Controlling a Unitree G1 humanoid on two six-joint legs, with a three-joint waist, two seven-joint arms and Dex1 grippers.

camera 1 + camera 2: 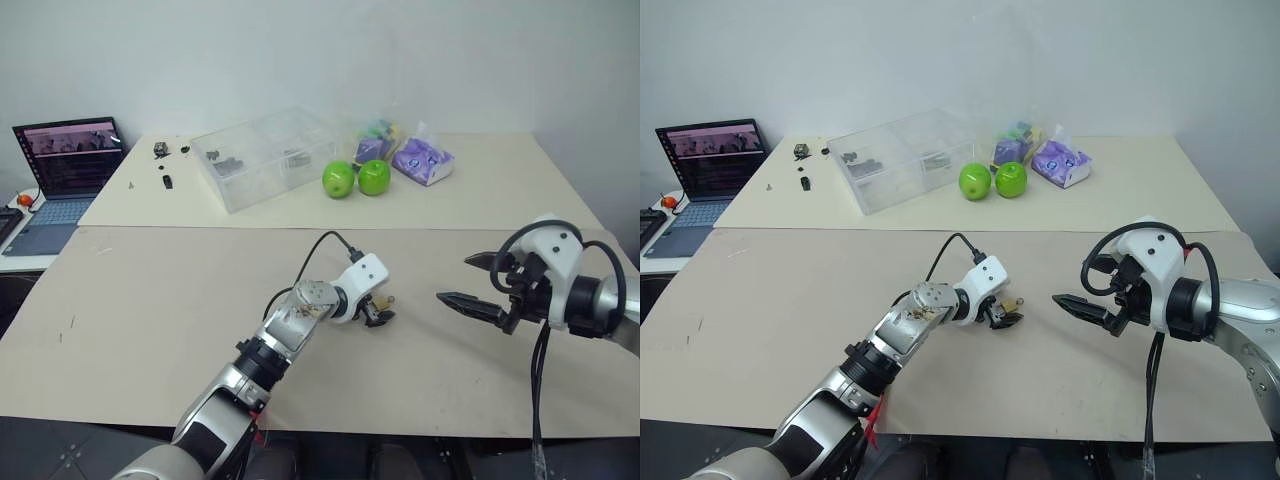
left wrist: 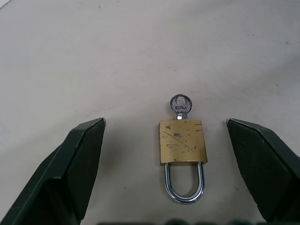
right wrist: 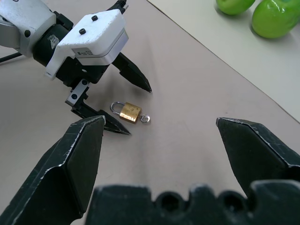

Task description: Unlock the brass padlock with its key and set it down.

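**On the table, padlock flat between open left fingers, key in it**

Between your left gripper's (image 2: 166, 150) 2 spread fingers the brass padlock (image 2: 182, 147) lies flat on the beige table (image 1: 150, 300), touching neither. The key (image 2: 180, 105) sits in its base, head poking out, and the shackle looks seated, so I'd judge it not yet unlocked. Your right gripper (image 3: 159, 140) hangs near, also spread wide, holding nothing.

Risks as I read them:
- Close the left off-centre and 1 finger probably shoves the lock sideways or spins it.
- Pinch across the key head and you may pull the key out or block it from turning.
- The tiny key head gives the right gripper little to grab; a slip likely knocks the lock loose.
- Low fingers may scrape the table.
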